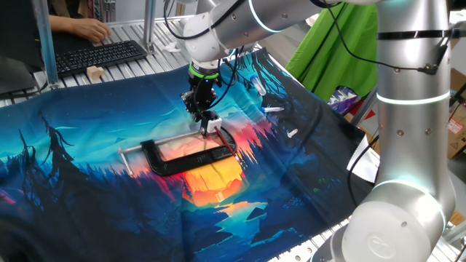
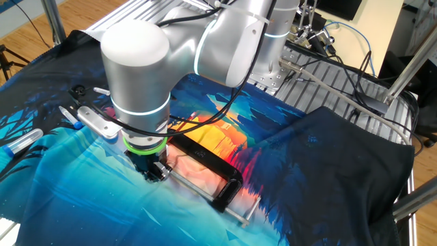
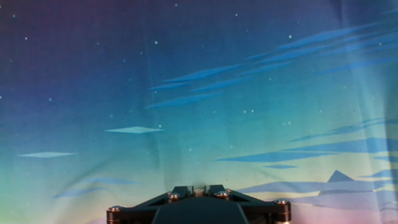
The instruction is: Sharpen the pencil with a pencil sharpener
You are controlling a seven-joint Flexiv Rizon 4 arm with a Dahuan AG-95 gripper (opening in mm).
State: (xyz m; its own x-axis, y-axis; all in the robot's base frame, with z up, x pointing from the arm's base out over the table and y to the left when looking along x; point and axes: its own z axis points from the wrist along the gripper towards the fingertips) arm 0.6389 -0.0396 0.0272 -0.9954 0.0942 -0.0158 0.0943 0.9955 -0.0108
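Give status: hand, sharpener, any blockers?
Hand low over clamp, jaws nearly shut. Whitish sharpener right under it. Red pencil visible by the sharpener. No visible obstruction.

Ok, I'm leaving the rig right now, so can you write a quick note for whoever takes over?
Hand: low over the cloth at the far end of the black clamp. It is nearly shut.
Pencil sharpener: small whitish block right beside the hand, at the clamp's end.
Pencil: red, visible by the sharpener, over the clamp.
Done: the hand is at the sharpener.
Left: confirm the pencil is in the sharpener, then sharpen it. No sign of sharpening yet.
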